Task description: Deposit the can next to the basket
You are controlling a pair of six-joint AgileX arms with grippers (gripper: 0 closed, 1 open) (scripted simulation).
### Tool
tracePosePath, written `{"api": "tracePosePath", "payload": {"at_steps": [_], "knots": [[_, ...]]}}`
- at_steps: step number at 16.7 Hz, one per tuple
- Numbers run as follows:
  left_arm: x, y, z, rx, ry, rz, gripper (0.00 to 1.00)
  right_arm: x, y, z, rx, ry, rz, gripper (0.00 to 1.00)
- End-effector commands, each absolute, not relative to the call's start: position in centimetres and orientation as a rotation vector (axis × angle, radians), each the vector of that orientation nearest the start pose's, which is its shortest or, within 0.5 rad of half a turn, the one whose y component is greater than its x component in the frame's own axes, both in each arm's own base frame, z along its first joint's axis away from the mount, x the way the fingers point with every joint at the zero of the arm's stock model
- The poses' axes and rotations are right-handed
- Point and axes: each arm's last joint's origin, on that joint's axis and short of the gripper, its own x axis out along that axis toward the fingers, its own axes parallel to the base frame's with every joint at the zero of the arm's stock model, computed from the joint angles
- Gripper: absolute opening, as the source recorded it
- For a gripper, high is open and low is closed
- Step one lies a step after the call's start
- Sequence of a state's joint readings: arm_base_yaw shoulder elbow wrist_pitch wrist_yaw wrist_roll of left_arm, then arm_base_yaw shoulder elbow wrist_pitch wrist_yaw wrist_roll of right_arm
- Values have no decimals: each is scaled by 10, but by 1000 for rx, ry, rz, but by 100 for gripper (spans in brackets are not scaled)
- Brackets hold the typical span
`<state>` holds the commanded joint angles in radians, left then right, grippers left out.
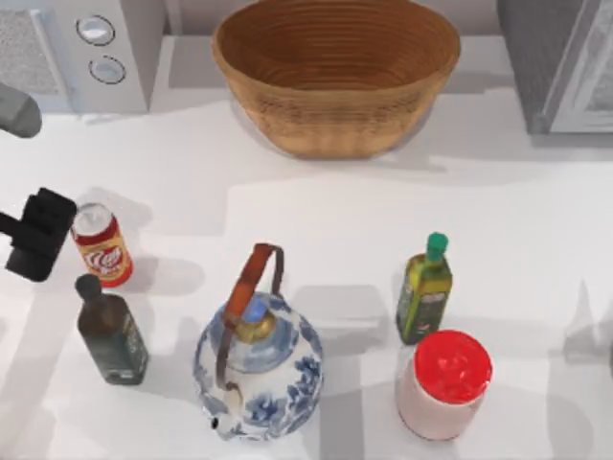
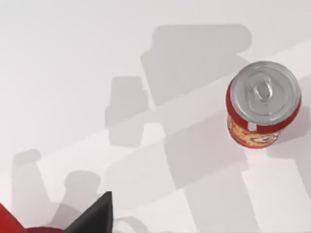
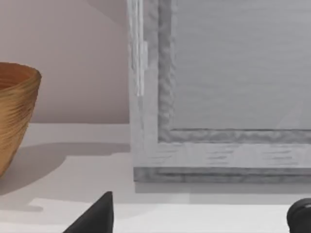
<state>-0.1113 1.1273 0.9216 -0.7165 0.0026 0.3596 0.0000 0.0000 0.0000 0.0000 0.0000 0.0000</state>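
The red can point(image 1: 101, 245) stands upright on the white table at the left, its silver top facing up; in the left wrist view the can point(image 2: 263, 103) stands free, with nothing touching it. My left gripper point(image 1: 38, 235) hovers just left of the can, open and empty, with one dark fingertip point(image 2: 96, 213) showing in its wrist view. The wide tan wicker basket point(image 1: 335, 75) sits at the back centre, far from the can. My right gripper point(image 3: 199, 216) is parked off to the right, open, facing the basket's rim point(image 3: 17, 111) and a grey cabinet.
A dark bottle point(image 1: 111, 331) stands just in front of the can. A blue-and-white teapot point(image 1: 257, 364), a green-capped oil bottle point(image 1: 424, 290) and a white jar with a red lid point(image 1: 445, 383) stand along the front. A microwave point(image 1: 81, 48) and a grey cabinet point(image 1: 560, 62) stand at the back corners.
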Motion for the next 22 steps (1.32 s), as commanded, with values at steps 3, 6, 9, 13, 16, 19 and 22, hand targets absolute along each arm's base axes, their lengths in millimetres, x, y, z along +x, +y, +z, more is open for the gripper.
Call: {"api": "tracePosePath", "payload": {"at_steps": [3, 6, 9, 13, 16, 19, 22], "knots": [[277, -36, 259, 472, 1141, -381, 100, 106, -1, 160, 0, 0, 0, 100], [321, -49, 241, 545, 1328, -494, 100, 106, -1, 160, 0, 0, 0, 100], [351, -61, 226, 598, 1436, -581, 100, 106, -1, 160, 0, 0, 0, 100], [368, -68, 220, 629, 1475, -628, 100, 106, -1, 160, 0, 0, 0, 100], [368, -68, 220, 630, 1476, -629, 100, 106, -1, 160, 0, 0, 0, 100], [368, -66, 219, 627, 1475, -625, 100, 106, -1, 160, 0, 0, 0, 100], [369, -67, 201, 630, 1475, -628, 100, 106, -1, 160, 0, 0, 0, 100]]}}
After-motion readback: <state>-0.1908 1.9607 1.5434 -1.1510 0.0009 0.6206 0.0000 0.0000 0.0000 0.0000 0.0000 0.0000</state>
